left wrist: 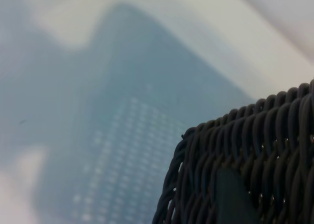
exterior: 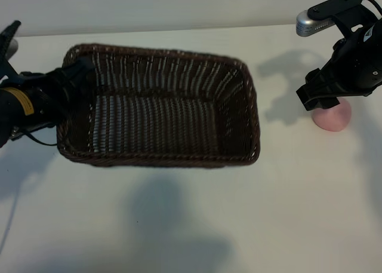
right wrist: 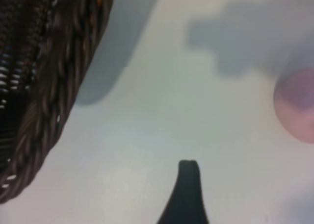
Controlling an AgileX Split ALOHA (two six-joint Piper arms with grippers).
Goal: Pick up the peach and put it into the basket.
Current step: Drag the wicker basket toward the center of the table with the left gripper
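Gripping the basket (exterior: 161,106) at its left rim, the left gripper (exterior: 70,82) has its fingers clamped on the wicker, the basket raised off the white surface (exterior: 191,225). Peach (exterior: 333,116) rests on the surface right of the basket, well apart. Right gripper (exterior: 325,94) hovers above and a little to the side of the peach, fingers spread, grasping nothing.

The basket (exterior: 161,156), dark brown woven wicker, rectangular with rounded corners, is lifted off the white surface (exterior: 286,213), empty. The peach (exterior: 334,119), small, pale pink and rounded, rests well right of it.
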